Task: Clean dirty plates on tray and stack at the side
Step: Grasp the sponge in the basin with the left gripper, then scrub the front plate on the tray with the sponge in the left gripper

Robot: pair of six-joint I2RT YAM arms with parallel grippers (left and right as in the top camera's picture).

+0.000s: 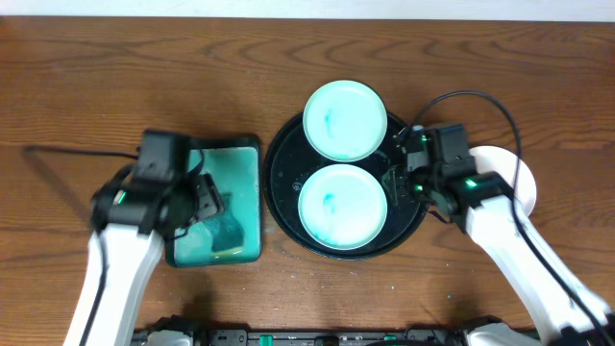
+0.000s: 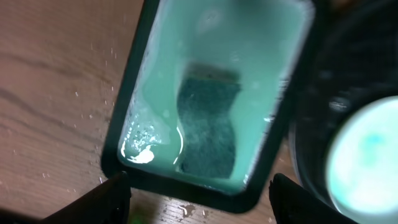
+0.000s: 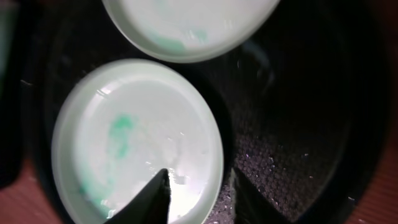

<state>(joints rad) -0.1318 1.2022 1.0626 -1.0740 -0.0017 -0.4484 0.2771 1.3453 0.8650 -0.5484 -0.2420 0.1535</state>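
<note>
Brown wood-grain tabletop [image 1: 77, 77], one surface across the frame. Round glossy black tray [image 1: 284, 163] sits centre. Just left of it, not quite touching, a teal rectangular tray [image 1: 240, 183] with dark rim. Well right of centre, one white plate [image 1: 525, 178] lies on bare wood, partly hidden. Wet specks [image 2: 93, 47] dot the wood beside the teal tray

Robotics lab bench, I'd say: white left arm [image 1: 120, 269] and right arm [image 1: 524, 245] at a wood-grain table [image 1: 77, 77] (black cable [image 1: 469, 93] looping across it).
</note>
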